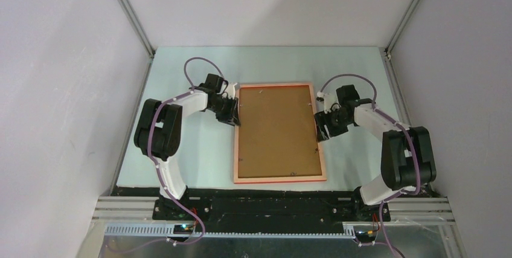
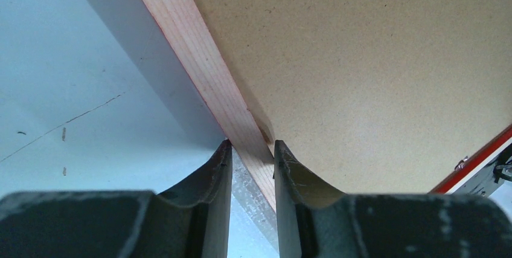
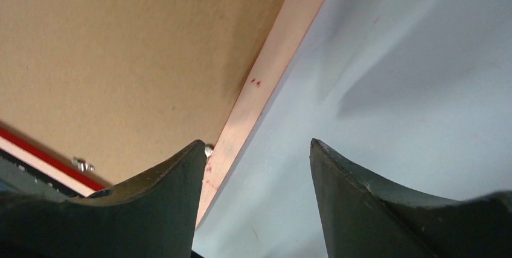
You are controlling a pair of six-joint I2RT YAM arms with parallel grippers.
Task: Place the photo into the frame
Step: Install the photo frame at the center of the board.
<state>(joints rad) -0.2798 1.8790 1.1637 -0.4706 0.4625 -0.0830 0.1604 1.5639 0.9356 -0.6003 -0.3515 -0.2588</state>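
The frame lies face down in the middle of the table, pale wood back edges up, thin red rim showing. A plain brown backing board fills it. The photo is hidden. My left gripper sits on the frame's left rail; in the left wrist view the fingers are closed on the wooden rail, with the board beside it. My right gripper is at the right rail. In the right wrist view it is open, straddling the rail, one finger over the board.
The frame rests on a pale blue mat enclosed by white walls at the left, back and right. Small metal retaining tabs sit along the board's edge. The arm bases stand at the near edge.
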